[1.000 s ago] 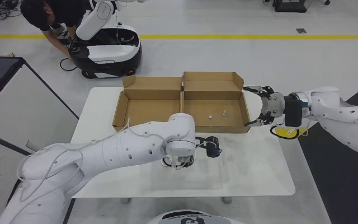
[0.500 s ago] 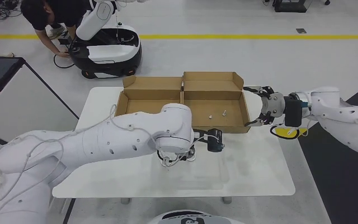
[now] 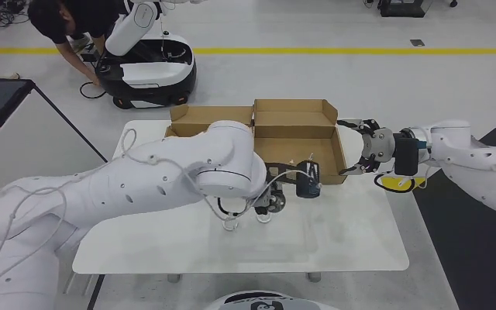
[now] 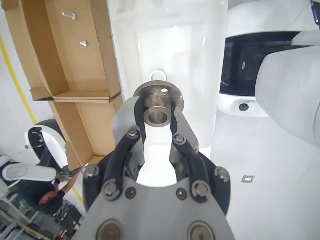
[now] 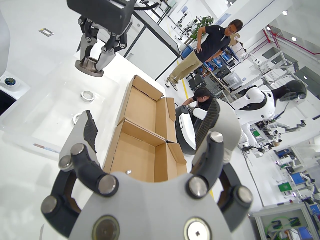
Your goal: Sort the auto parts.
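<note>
Pads point(image 4: 139, 117) of the left tool point(image 4: 157, 119) clamp the neck of a dull grey flanged bushing point(image 4: 160, 96), flange down, above the middle of the bench point(image 4: 162, 1), just in front of the cardboard box point(image 4: 57, 58), likely bound for a compartment. Right tool point(image 5: 151, 118) hangs spread wide at the box's right end.

There is one flanged metal bushing point(image 4: 158, 112). The metal rings point(image 5: 88, 95) are two in number; the second ring point(image 5: 75, 119) is partly hidden. The small silver parts point(image 4: 69, 15) are also two, counting the other part point(image 4: 84, 43). The cardboard boxes point(image 5: 146, 111) are two, with the second box point(image 5: 140, 151) joined to the first. There is one white table point(image 3: 364, 232).
</note>
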